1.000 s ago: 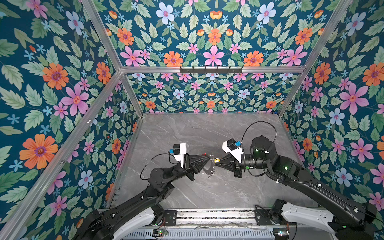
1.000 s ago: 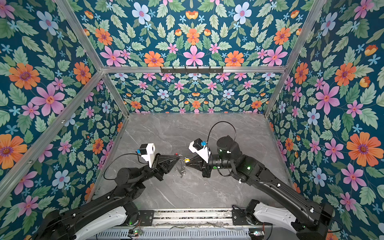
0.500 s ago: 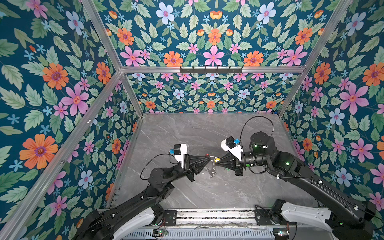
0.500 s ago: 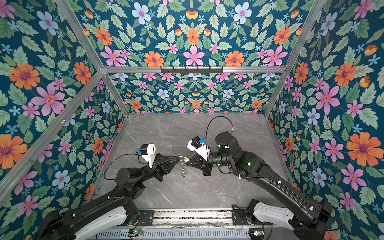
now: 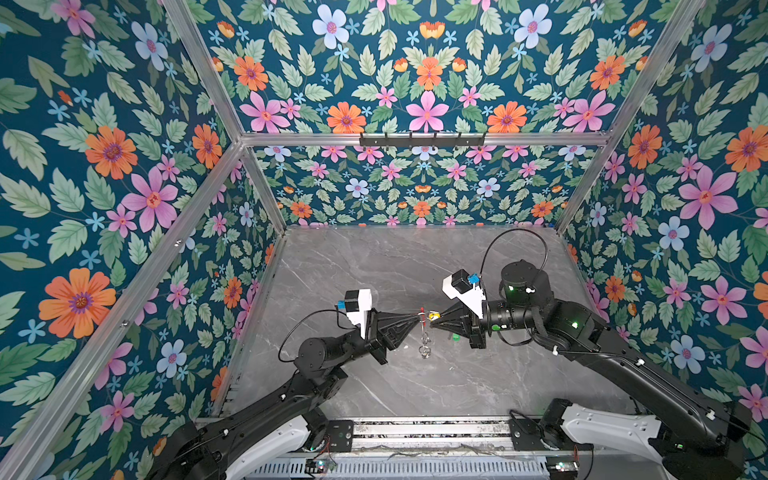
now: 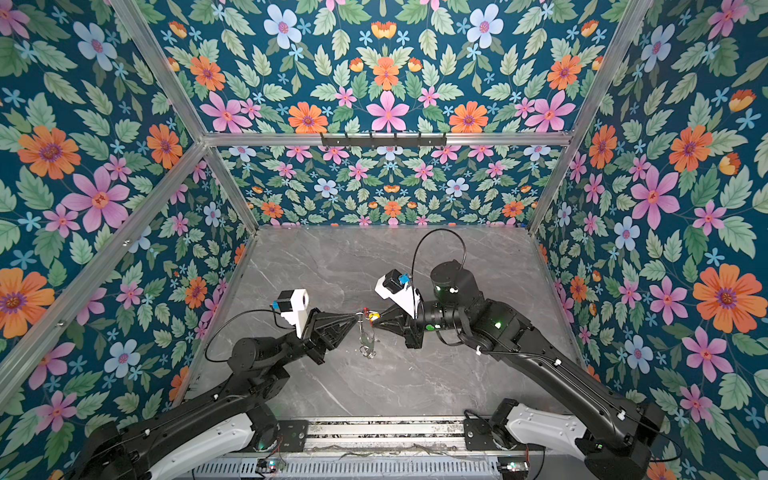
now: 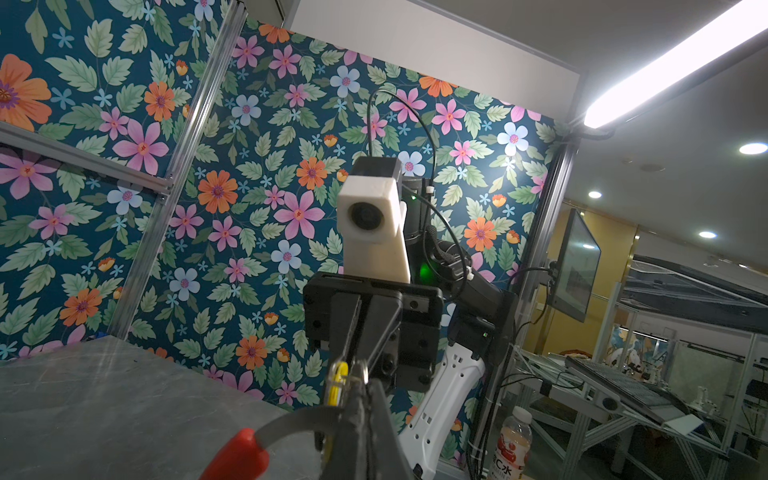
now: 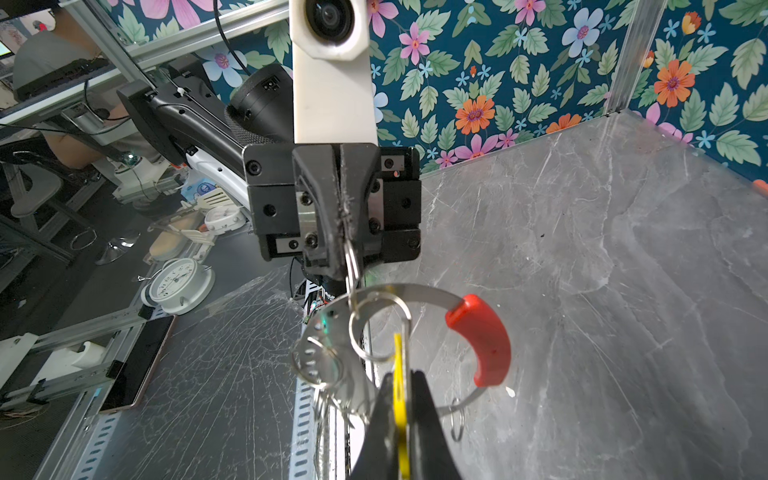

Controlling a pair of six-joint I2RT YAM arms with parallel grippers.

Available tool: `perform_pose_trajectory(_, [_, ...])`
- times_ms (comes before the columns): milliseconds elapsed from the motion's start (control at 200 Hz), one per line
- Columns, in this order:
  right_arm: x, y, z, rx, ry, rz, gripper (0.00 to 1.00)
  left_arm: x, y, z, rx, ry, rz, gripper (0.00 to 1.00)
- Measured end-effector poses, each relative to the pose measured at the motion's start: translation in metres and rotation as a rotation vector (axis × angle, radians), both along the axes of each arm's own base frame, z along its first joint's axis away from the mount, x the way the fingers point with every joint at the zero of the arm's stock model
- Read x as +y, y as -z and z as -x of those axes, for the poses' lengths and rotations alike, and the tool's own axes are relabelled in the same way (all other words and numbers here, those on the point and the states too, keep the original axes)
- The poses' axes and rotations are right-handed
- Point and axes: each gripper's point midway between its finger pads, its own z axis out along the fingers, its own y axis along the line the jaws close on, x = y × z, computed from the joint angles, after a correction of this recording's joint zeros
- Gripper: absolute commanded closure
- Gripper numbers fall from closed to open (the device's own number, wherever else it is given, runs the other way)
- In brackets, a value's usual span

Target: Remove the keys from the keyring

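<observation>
My right gripper (image 8: 401,376) pinches the yellow key (image 8: 398,349), my left gripper (image 8: 343,249) a ring (image 8: 352,270) on the keyring (image 8: 415,289) — a bottle (image 7: 514,438) reads "C水".

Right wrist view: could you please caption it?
Right jaws pinch the yellow-tagged key; left jaws pinch a split ring on the keyring.

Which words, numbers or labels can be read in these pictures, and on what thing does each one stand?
"C水": on the label of the plastic bottle standing outside the cell, in the left wrist view; the rest of the label is cut off.
Numerals on the dial of the white clock: too small to read.
Blue print on the packet: too blurred to read.
No other text can be read in any view.
</observation>
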Motion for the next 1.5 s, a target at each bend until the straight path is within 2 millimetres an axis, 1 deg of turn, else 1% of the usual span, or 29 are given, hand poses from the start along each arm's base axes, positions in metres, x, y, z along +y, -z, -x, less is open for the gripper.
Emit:
perform_pose_trajectory(160, [0.004, 0.006, -0.001, 0.016, -0.006, -0.003, 1.00, 0.003, 0.000, -0.003, 0.023, -0.010, 0.020, 1.00])
perform_pose_trajectory(515, [0.011, 0.007, -0.001, 0.028, -0.031, -0.032, 1.00, 0.008, -0.005, -0.009, 0.055, -0.027, 0.081, 1.00])
perform_pose_trajectory(840, [0.019, 0.010, 0.006, 0.012, -0.054, -0.042, 1.00, 0.009, -0.007, -0.013, 0.068, -0.036, 0.101, 1.00])
perform_pose_trajectory(1055, [0.023, 0.013, 0.003, -0.008, -0.031, -0.036, 1.00, 0.010, -0.005, -0.017, 0.094, -0.042, 0.117, 1.00])
perform_pose_trajectory(1500, [0.030, 0.015, 0.002, -0.036, -0.015, -0.026, 1.00, 0.013, -0.008, -0.021, 0.106, -0.063, 0.138, 1.00])
